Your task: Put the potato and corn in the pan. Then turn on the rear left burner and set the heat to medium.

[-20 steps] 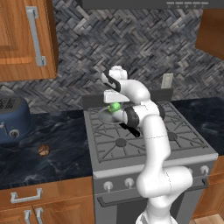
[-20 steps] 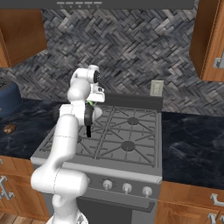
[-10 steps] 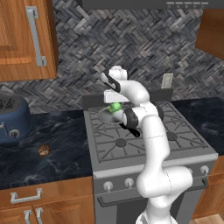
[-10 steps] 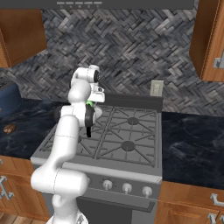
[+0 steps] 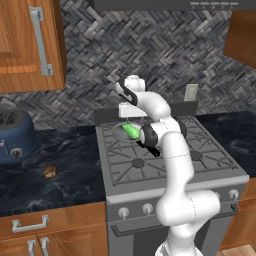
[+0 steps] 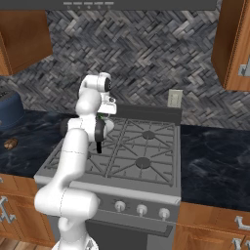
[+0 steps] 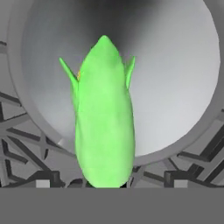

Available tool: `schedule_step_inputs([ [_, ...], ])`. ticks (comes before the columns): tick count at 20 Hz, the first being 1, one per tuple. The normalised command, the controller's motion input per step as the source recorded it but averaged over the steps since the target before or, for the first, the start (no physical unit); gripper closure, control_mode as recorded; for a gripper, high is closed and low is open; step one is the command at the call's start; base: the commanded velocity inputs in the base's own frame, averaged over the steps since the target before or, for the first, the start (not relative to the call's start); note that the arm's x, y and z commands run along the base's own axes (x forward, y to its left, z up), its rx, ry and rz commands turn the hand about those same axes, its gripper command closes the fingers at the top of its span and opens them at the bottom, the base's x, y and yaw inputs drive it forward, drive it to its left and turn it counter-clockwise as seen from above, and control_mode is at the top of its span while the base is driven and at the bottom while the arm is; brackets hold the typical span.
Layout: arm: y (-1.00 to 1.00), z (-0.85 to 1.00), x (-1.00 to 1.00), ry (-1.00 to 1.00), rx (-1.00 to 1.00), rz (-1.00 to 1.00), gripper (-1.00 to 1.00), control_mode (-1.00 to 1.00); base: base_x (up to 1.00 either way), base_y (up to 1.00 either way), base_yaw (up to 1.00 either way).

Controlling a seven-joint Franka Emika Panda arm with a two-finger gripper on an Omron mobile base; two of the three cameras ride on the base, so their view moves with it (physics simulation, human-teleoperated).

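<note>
One stove point(image 5: 165, 165) carries the pan point(image 5: 121, 133) at its rear left burner, my gripper point(image 5: 128, 119) above it, grip state unclear, the corn point(image 7: 104, 118) over the pan at six o'clock, and the potato point(image 5: 49, 172) well apart at nine o'clock on the counter point(image 5: 55, 185).

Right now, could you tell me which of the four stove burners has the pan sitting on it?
The rear left burner, nearest the backsplash on the toaster side. The silver pan rests on its grate with the green corn over it; the other three grates are bare.

Blue toaster point(image 5: 15, 137) on dark marble counter point(image 5: 60, 172), wooden cabinets point(image 5: 30, 42), herringbone backsplash point(image 5: 150, 55)
</note>
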Motion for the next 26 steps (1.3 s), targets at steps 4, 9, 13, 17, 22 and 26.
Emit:
schedule_step_inputs([
  [4, 0.00, 0.03, -0.23, -0.01, 0.00, 0.00, -1.00, -1.00, 0.00, 0.00, 0.00],
  [9, 0.00, 0.18, -0.41, -0.01, 0.00, 0.00, -1.00, -1.00, 0.00, 0.00, 0.00],
  [13, -0.14, 0.11, -0.56, -0.01, 0.00, 0.00, -1.00, -1.00, 0.00, 0.00, 0.00],
  [17, -0.16, 0.06, -0.72, -0.04, 0.00, 0.00, -1.00, -1.00, 0.00, 0.00, 0.00],
  [22, -0.05, 0.13, -0.70, -0.05, 0.00, 0.00, -1.00, -1.00, 0.00, 0.00, 0.00],
  [26, 0.00, 0.20, -0.61, -0.06, 0.00, 0.00, -1.00, -1.00, 0.00, 0.00, 0.00],
])
